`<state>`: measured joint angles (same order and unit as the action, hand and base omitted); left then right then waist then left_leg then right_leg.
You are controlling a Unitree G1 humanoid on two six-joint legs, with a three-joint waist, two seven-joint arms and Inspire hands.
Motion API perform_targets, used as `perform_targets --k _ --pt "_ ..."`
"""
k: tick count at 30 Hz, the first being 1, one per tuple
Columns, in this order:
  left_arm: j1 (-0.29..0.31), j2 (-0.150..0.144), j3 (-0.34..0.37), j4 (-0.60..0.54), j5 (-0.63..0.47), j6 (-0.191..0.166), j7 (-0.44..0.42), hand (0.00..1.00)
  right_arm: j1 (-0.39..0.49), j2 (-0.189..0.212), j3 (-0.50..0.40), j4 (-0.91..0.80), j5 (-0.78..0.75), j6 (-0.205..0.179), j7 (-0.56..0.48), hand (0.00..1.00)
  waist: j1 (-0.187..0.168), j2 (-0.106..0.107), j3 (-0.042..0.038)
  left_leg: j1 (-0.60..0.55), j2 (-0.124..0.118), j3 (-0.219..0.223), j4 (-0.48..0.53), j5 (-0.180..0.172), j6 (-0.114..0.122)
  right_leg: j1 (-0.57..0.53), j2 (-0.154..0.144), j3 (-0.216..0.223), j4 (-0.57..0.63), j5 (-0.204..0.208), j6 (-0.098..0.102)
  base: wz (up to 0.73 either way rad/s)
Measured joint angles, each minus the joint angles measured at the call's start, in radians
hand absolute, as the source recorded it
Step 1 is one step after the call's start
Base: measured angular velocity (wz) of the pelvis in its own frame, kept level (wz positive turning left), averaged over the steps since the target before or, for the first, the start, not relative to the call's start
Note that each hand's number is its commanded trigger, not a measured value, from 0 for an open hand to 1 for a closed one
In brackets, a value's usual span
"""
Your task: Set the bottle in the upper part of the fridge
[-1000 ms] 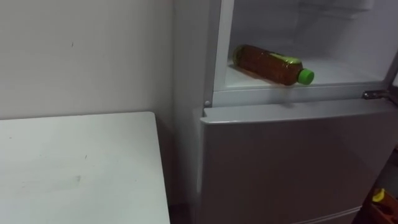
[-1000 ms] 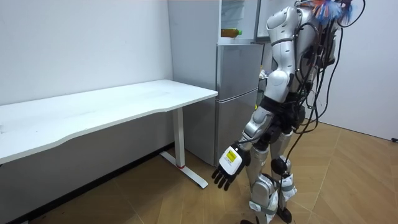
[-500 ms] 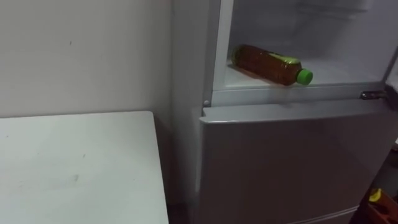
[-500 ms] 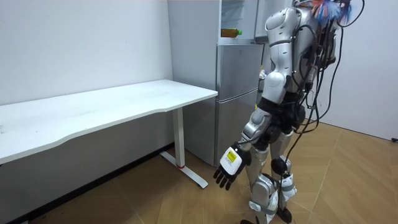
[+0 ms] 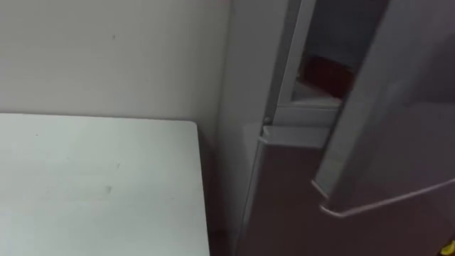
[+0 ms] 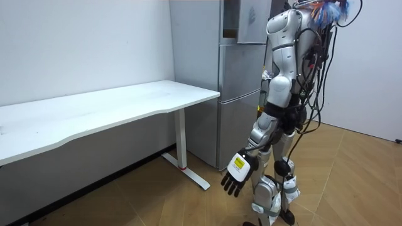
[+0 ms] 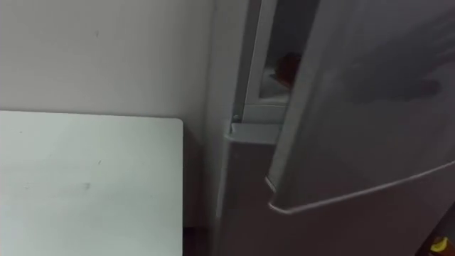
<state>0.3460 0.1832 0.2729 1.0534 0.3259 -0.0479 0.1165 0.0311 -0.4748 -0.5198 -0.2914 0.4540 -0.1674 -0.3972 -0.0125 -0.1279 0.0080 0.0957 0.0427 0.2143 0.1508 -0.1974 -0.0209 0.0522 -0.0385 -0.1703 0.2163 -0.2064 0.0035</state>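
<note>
One bottle (image 5: pixel 324 71), dark brown, lies inside the upper fridge compartment (image 5: pixel 313 92). It shows as a dark patch through the gap left of the door; cap and label are hidden. No robot hand holds it.

The upper door (image 5: pixel 387 99) stands angled across the opening, ajar, its lower edge out over the shut lower door (image 5: pixel 291 206). The fridge (image 6: pixel 239 81) sits against the wall, just beside the end of the white worktop (image 5: pixel 92 185).

The robot stands upright, close in, facing the fridge. Left robot hand (image 6: pixel 239 178) hangs low beside the leg, fingers relaxed and spread, empty, well apart from the door.

Judgement: placing looks done, and the step in hand is closing the upper door. The next move calls for a steady push on the door face until it sits flush above the lower door.

Risk: the bottle appears to lie near the sill on its side. If it rolls outward it could foul the door.
</note>
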Motion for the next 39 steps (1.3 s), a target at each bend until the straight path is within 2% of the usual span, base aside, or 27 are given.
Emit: perform_targets --k 2,3,9,18,23,24,25,26,31,39 --pt "-0.002 0.000 0.000 0.000 0.013 0.000 0.008 0.00 -0.002 0.000 0.000 0.000 -0.020 -0.007 0.009 0.00 -0.002 0.005 0.0000 0.000 0.000 0.000 0.000 0.000 0.000 -0.001 0.000 0.000 0.000 0.000 0.000 0.00" --pt "-0.003 -0.001 0.000 0.000 0.020 0.000 0.009 0.00 -0.003 0.000 0.000 0.000 -0.035 -0.007 0.016 0.00 -0.002 0.006 -0.0028 0.002 0.000 0.001 0.000 0.000 0.000 -0.002 0.000 0.001 0.000 0.000 0.000 0.00" --pt "-0.005 -0.001 -0.001 -0.001 0.020 0.000 0.009 0.00 -0.009 0.000 0.001 0.000 -0.021 -0.006 0.069 0.00 -0.012 0.022 -0.0081 0.003 0.001 0.001 -0.001 0.000 0.000 -0.001 0.000 0.003 0.002 0.000 0.000 0.00" --pt "-0.004 -0.001 0.000 -0.001 0.020 0.000 0.009 0.00 -0.009 0.000 0.011 0.000 -0.023 -0.006 0.118 0.00 -0.007 0.013 -0.0068 0.003 0.001 0.001 0.001 0.000 0.000 0.000 0.000 0.003 0.003 0.000 0.000 0.00" --pt "-0.005 0.000 -0.001 -0.002 0.020 0.000 -0.002 0.00 -0.010 -0.001 0.049 -0.001 -0.023 -0.005 0.155 0.00 -0.003 0.014 -0.0095 0.001 0.001 0.000 0.001 0.000 0.000 0.000 0.000 0.002 0.000 0.000 -0.001 0.00" --pt "-0.004 0.000 -0.001 -0.002 0.020 0.003 -0.007 0.00 -0.010 -0.001 0.062 -0.004 -0.023 -0.004 0.162 0.00 -0.002 0.017 -0.0078 0.001 0.001 0.000 0.001 0.000 0.000 0.000 0.000 0.002 -0.001 0.000 -0.001 0.00" --pt "-0.004 0.000 -0.001 -0.001 0.020 0.005 -0.016 0.00 -0.017 -0.001 0.078 -0.005 -0.023 -0.003 0.171 0.00 -0.002 0.011 -0.0105 0.001 0.001 0.001 0.001 0.000 0.000 0.000 0.000 0.002 -0.001 0.000 -0.001 0.00" --pt "-0.004 0.000 -0.001 -0.001 0.020 0.005 -0.019 0.00 -0.023 -0.001 0.087 -0.005 -0.023 -0.001 0.175 0.00 -0.001 0.017 -0.0073 0.001 0.001 0.001 0.001 0.000 0.000 0.001 0.001 0.002 -0.001 0.001 -0.001 0.00" --pt "-0.013 0.002 -0.004 0.000 0.020 0.007 -0.019 0.00 -0.075 -0.001 0.156 -0.005 -0.023 0.016 0.211 0.00 0.011 0.017 -0.0071 -0.010 0.001 -0.002 0.007 0.000 0.000 0.000 -0.001 -0.001 0.000 0.001 -0.001 0.02" --pt "-0.041 0.002 -0.006 -0.001 0.021 0.046 -0.011 0.00 -0.109 -0.001 0.224 0.004 -0.022 0.047 0.243 0.00 0.049 0.024 -0.0049 -0.016 0.001 -0.028 0.020 0.000 0.000 0.009 -0.005 -0.028 0.002 0.001 -0.002 0.10"
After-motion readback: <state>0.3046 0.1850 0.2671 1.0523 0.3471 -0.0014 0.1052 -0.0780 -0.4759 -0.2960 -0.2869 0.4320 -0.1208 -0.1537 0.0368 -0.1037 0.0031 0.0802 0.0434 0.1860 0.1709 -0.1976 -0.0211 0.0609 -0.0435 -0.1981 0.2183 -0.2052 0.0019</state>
